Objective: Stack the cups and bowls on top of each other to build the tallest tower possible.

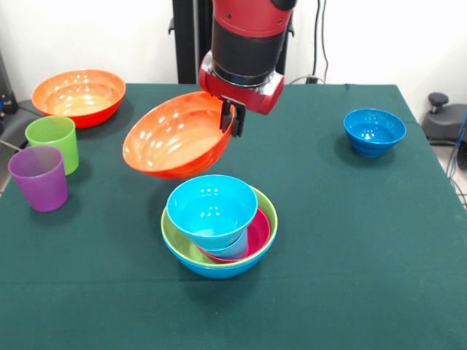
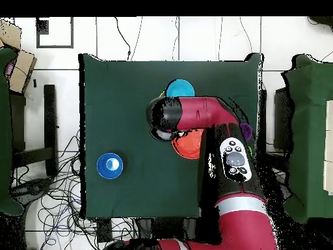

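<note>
While the gripper pinches the rim of the tilted orange bowl just above and behind the tower, I'd level it out and centre it over the cyan bowl before letting go.

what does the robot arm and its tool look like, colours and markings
The arm is glossy red with black cylindrical sections and a red collar at the wrist. The tool is small and black, with short dark fingers. From overhead, the arm carries a pale oval panel with dark round buttons and a silver-grey band lower down.
</note>
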